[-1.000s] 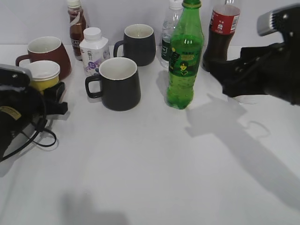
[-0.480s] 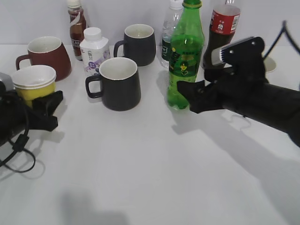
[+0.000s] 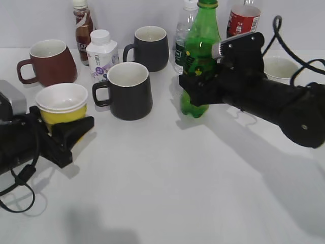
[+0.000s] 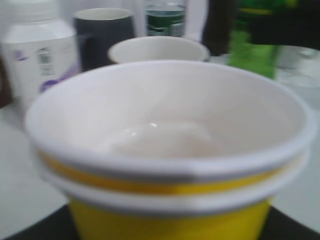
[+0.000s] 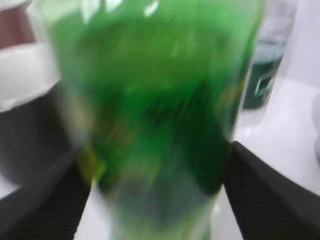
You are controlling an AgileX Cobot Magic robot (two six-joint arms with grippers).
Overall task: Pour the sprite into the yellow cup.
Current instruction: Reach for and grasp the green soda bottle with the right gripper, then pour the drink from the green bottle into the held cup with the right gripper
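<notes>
Nearest the camera on the left, the yellow cup (image 3: 63, 104) is clamped between the fingers of the left gripper (image 3: 63, 133), its white inside shown close in the left wrist view (image 4: 165, 135). Further back and to the right, the sprite (image 3: 200, 56) is seen upright on the white table (image 3: 167, 188), bracketed at its label by the right gripper (image 3: 195, 89), whose fingers (image 5: 265, 200) flank the bottle (image 5: 150, 115); firm contact cannot be told. A black mug (image 3: 127, 91) is placed between cup and bottle.

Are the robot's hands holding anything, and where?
The left hand holds the yellow cup by its lower body. The right hand is around the Sprite bottle's labelled middle; whether it grips yet cannot be told.
</notes>
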